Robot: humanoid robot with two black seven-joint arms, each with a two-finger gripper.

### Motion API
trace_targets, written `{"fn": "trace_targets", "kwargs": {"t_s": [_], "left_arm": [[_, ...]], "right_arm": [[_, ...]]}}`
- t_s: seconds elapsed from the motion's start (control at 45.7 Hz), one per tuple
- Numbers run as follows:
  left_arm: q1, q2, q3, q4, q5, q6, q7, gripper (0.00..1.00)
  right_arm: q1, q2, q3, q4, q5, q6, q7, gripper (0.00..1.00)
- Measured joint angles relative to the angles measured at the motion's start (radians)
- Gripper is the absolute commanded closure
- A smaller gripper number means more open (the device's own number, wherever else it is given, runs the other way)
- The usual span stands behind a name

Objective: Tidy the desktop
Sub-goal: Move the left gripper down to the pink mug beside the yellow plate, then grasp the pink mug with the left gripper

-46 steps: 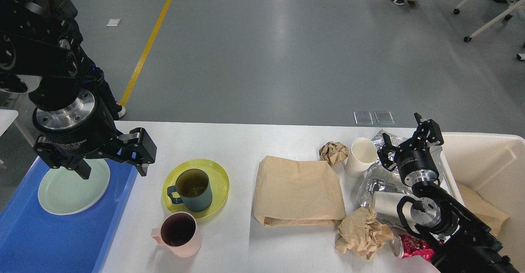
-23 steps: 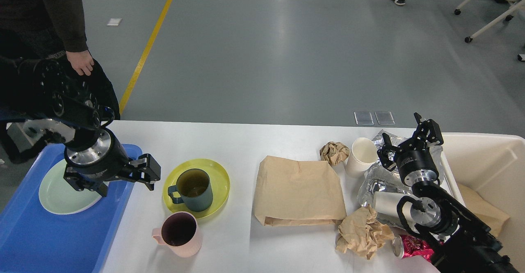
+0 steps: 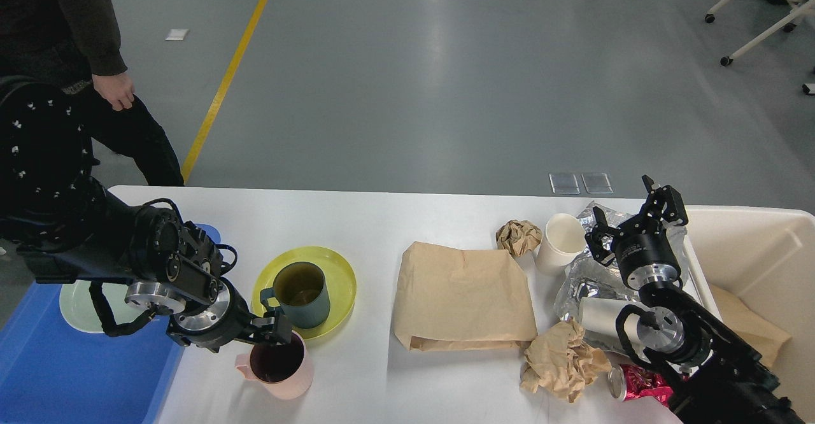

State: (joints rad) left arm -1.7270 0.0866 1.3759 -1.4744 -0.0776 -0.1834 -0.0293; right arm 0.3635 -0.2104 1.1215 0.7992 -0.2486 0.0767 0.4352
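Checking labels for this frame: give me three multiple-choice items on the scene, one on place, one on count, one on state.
1. Where does the dark teal mug stand?
A. in the blue tray
B. on the yellow plate
C. on the paper bag

2. How many crumpled brown paper balls lie on the desktop?
A. one
B. two
C. four

3. How is the right pincer?
A. open, holding nothing
B. shut on the white cup
C. out of view

Key: 1 B, the dark teal mug sits on the yellow plate. 2 B, one ball by the white cup, one nearer on the desktop. 3 A, the right pincer shows spread fingers.
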Motion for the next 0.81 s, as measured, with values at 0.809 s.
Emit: {"fn": "trace_targets", "kwargs": {"t_s": [0.809], "left_arm": [[0.169, -0.041, -0.091, 0.201, 0.324, 0.001, -0.003, 0.4]], "right_arm": [[0.0, -0.001, 0.0, 0.0, 0.0, 0.0, 0.0, 0.0]]}}
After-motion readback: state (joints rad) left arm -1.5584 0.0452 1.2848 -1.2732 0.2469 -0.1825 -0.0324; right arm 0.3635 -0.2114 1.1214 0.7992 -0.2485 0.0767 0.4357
